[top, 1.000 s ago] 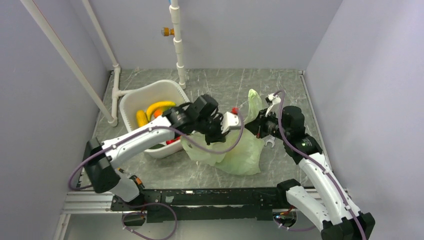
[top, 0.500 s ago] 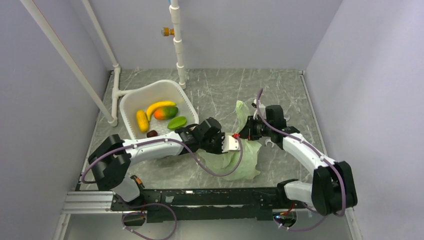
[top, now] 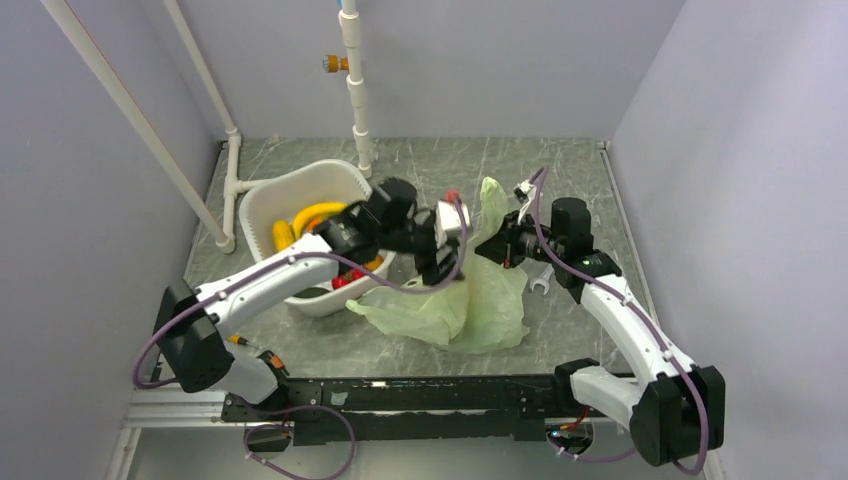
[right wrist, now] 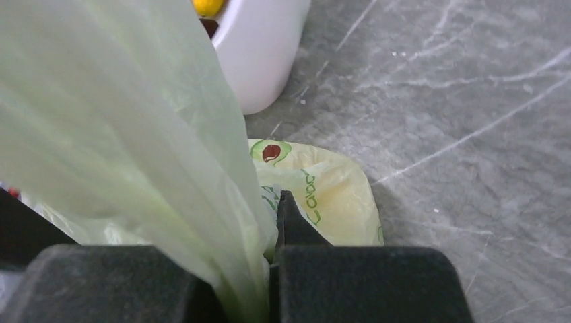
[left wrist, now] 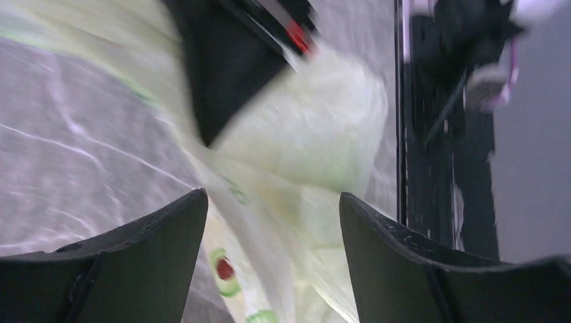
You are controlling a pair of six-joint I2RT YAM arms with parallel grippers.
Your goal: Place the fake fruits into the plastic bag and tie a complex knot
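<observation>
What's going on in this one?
Two arms are bagging fake fruits. The right pincer is shut on the top of the plastic bag and holds it up. The left pincer hangs open over the bag, with nothing between its fingers. Fruits lie in the white basin. Whether any are in the bag cannot be told, and no knot is tied yet.

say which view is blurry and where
Left wrist: the plastic bag and table are motion-smeared, while the fingers are sharp. Right wrist: the bag close to the lens is soft, the basin crisp. Top external: mostly sharp, evenly lit.
</observation>
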